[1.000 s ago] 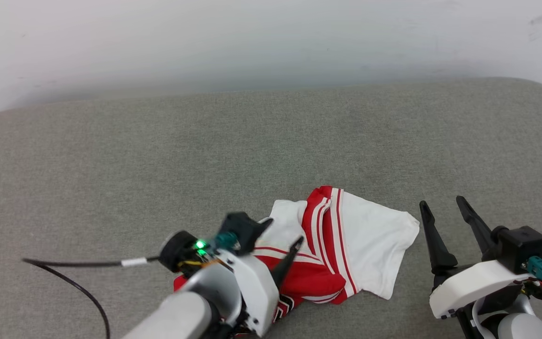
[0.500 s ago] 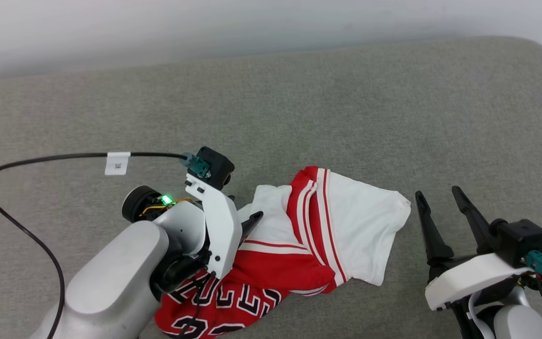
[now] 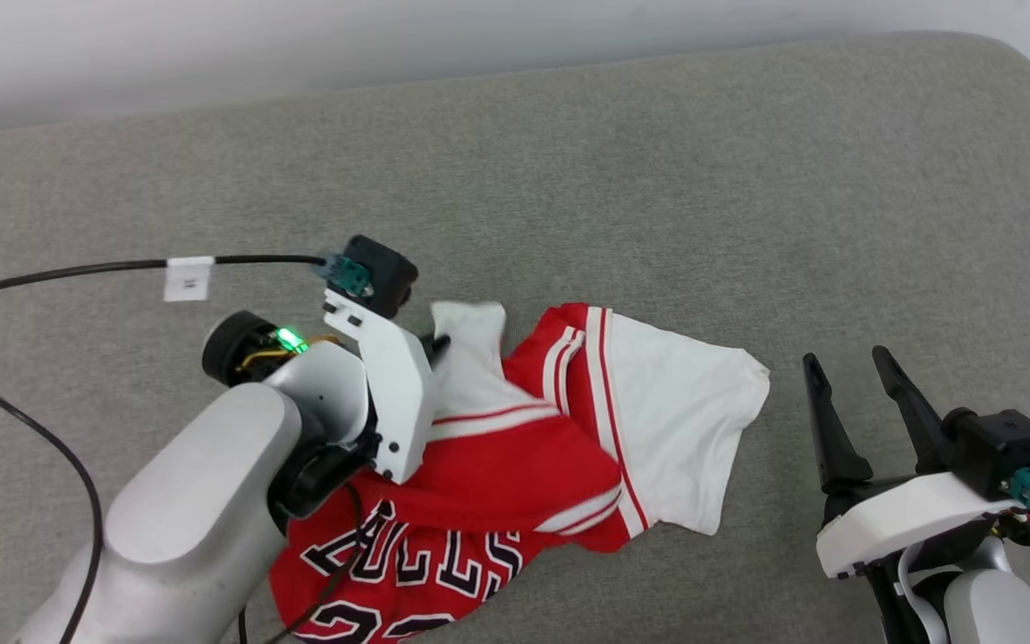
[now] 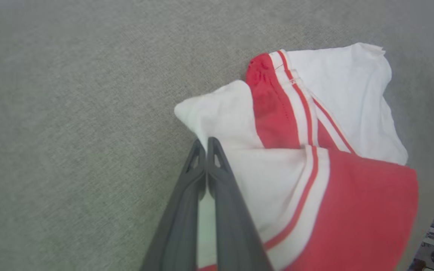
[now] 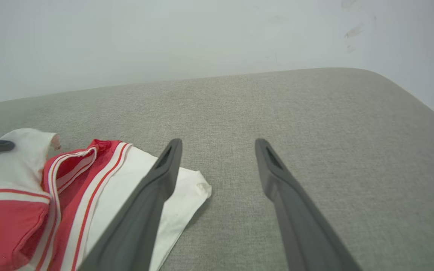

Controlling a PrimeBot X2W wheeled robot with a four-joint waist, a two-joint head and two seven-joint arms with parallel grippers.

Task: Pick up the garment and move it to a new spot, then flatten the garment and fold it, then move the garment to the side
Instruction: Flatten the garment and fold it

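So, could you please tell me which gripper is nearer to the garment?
Left. The left gripper is shut on the garment; the right gripper stands open to its right, not touching.

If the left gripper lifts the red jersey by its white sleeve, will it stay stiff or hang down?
Probably floppy: the garment lies crumpled in soft folds. It would likely hang and trail from the left gripper, which is shut on one white sleeve end. It looks thin, so probably light.

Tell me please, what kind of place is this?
Probably a plain indoor test space: a wide padded surface in grey fabric, a bare white wall behind it, and one red jersey lying crumpled there.
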